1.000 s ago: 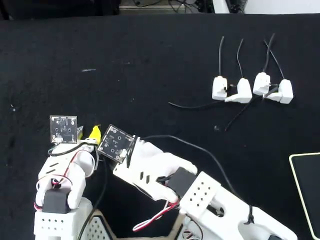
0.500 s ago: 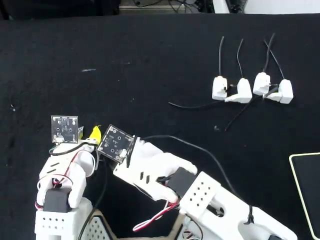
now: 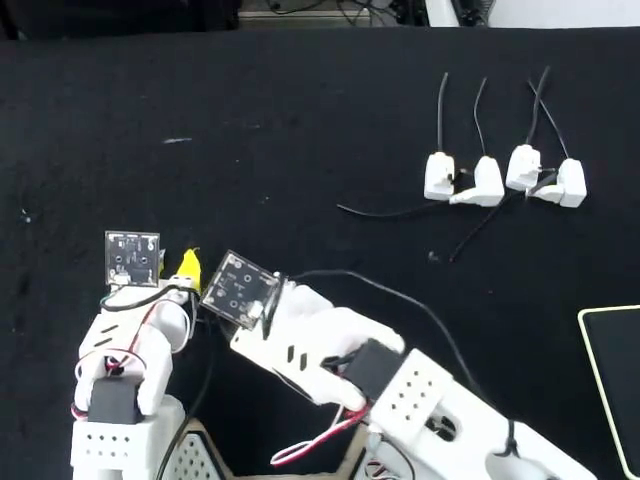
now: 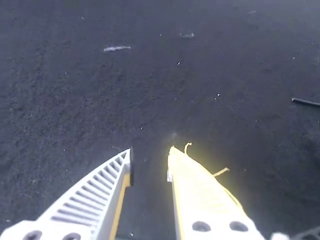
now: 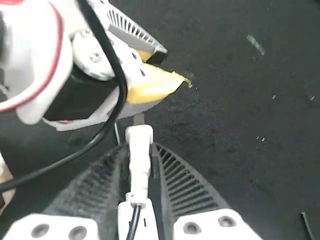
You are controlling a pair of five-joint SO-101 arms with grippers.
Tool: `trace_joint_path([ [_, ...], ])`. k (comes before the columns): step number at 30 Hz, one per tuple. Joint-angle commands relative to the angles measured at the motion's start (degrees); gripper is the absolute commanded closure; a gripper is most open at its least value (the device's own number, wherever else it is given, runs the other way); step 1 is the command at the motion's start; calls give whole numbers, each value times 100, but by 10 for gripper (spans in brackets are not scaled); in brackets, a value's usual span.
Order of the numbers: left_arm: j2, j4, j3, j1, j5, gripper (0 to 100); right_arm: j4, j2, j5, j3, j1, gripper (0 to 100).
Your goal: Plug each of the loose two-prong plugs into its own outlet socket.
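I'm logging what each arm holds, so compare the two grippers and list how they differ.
The left gripper has one white and one yellow finger, while the right gripper has black fingers. The left gripper is open with nothing between its fingers, while the right gripper is shut on a white plug whose prong points forward. Both hang over the black table, with their tips near each other.

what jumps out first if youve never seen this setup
First, the white plug clamped in the right end effector, a prong pointing forward, close beside the left end effector with its yellow finger. Next, in the high view, four white plug pieces with thin black cords sit clustered at the far right of the black table.
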Motion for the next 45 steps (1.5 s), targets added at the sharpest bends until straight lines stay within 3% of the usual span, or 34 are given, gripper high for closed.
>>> trace_joint_path([
  [1, 26, -44, -31, 66, -44, 870, 9, -374, -53, -286, -70, 988],
  [11, 26, -44, -92, 13, -26, 870, -158, 57, -53, -295, -79, 988],
  [18, 26, 9, -954, -593, 378, 869, -440, 426, -53, -207, -79, 988],
  [25, 44, -44, -708, 13, 352, 868, -440, 593, -53, -259, -88, 988],
  [28, 35, -44, -400, 286, -18, 869, -431, 593, -53, -321, -88, 988],
  [45, 44, -167, -48, 286, -132, 870, -387, 400, -62, -382, -273, 988],
])
